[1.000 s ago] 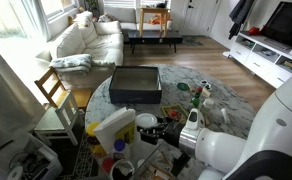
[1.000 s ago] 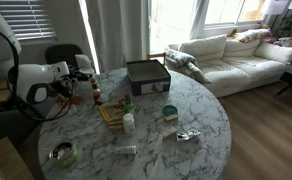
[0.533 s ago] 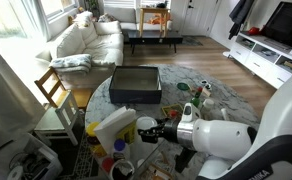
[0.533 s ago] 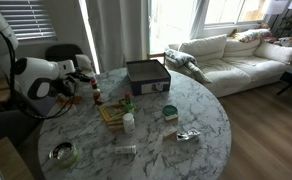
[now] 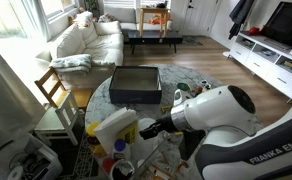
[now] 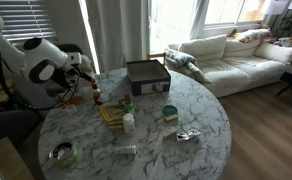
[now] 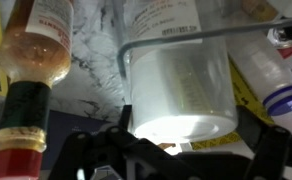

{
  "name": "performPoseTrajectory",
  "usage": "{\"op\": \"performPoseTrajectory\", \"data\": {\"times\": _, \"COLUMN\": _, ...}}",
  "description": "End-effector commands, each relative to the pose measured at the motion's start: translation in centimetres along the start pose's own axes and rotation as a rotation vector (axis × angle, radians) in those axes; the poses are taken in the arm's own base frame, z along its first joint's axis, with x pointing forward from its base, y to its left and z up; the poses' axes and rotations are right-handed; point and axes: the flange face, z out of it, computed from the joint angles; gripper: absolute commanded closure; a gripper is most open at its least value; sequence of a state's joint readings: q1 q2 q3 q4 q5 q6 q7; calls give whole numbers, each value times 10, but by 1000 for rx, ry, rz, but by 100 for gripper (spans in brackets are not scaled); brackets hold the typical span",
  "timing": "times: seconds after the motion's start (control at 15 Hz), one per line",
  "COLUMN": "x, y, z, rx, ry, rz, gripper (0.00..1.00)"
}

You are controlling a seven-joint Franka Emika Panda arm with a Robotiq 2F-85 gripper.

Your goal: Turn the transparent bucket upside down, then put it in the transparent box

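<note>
**A:** What has moved in the last second?
**B:** My arm. Its white body is still at the lower right of an exterior view. The wrist has turned. My gripper is still near the lower centre of that frame, beside the large cloudy whitish rectangular plastic box.
**A:** Jaws?
**B:** Released and spread wide, same as a second ago. I'm holding nothing.
**A:** Where's the bucket?
**B:** The small round milky see-through plastic bucket is dead centre in the wrist view. The rim of a clear plastic box crosses the upper part. It sits between my dark fingers at the bottom edge, and I see no contact. I can't tell which end faces the camera.
**A:** Anything crowding it?
**B:** A glass bottle of amber liquid with a black neck and red cap, on the left of the wrist view, just beside the bucket.
**A:** What does that mean for the task?
**B:** The approach looks finished, and I judge I'm lined up to grasp. The flip hasn't started and the bucket isn't in the box. The dark grey square flat box, upper centre of the round marble table, isn't the target.
**A:** Risk?
**B:** The finger on the bottle side may clip the bottle as I close.
</note>
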State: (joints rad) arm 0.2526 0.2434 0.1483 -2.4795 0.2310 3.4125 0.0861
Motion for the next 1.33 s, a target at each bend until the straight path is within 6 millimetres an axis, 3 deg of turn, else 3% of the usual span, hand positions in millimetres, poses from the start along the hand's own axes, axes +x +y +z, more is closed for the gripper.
{"op": "performPoseTrajectory", "data": {"times": 0.0, "x": 10, "y": 1, "z": -10, "rx": -9, "ry": -149, "rz": -32, "gripper": 0}}
{"op": "performPoseTrajectory", "data": {"times": 0.53, "x": 36, "y": 4, "z": -19, "rx": -17, "ry": -377, "rz": -104, "gripper": 0}}
{"op": "performPoseTrajectory", "data": {"times": 1.27, "x": 77, "y": 7, "z": -43, "rx": -51, "ry": -389, "rz": -179, "gripper": 0}}
